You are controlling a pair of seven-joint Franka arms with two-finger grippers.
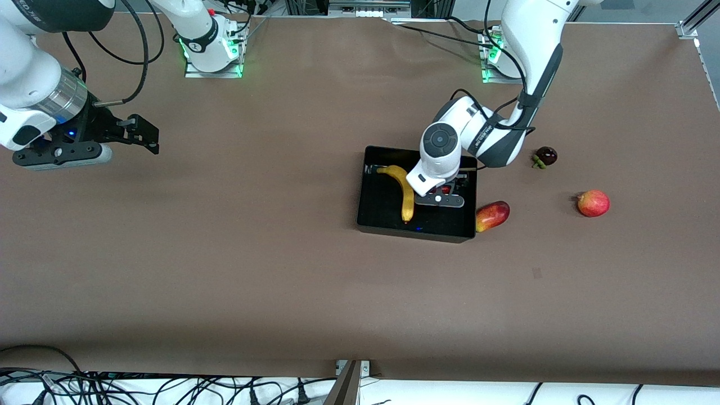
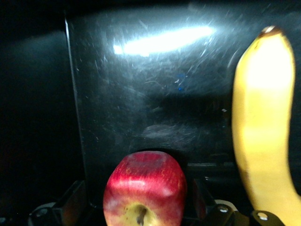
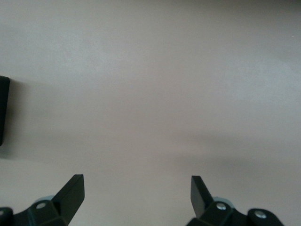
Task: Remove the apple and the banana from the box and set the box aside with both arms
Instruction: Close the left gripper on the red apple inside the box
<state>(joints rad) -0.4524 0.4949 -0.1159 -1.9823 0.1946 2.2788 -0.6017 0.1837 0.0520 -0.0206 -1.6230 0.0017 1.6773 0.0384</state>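
The black box (image 1: 416, 232) lies mid-table, toward the left arm's end. A long yellow banana (image 1: 404, 191) lies in it. My left gripper (image 1: 447, 192) reaches down into the box beside the banana. In the left wrist view a small red-yellow apple (image 2: 145, 192) rests on the glossy box floor (image 2: 155, 94) between the spread fingers of the left gripper (image 2: 141, 195), with dark gaps on both sides; the banana (image 2: 263, 127) lies alongside. My right gripper (image 1: 143, 135) hangs open over bare table near the right arm's end, and nothing lies between the fingers of the right gripper (image 3: 137, 187).
Three more fruits lie on the brown table toward the left arm's end: a red-yellow mango-like fruit (image 1: 493, 216) touching the box's corner, a red apple (image 1: 593, 203), and a dark purple fruit (image 1: 545, 156) nearer the left arm's base.
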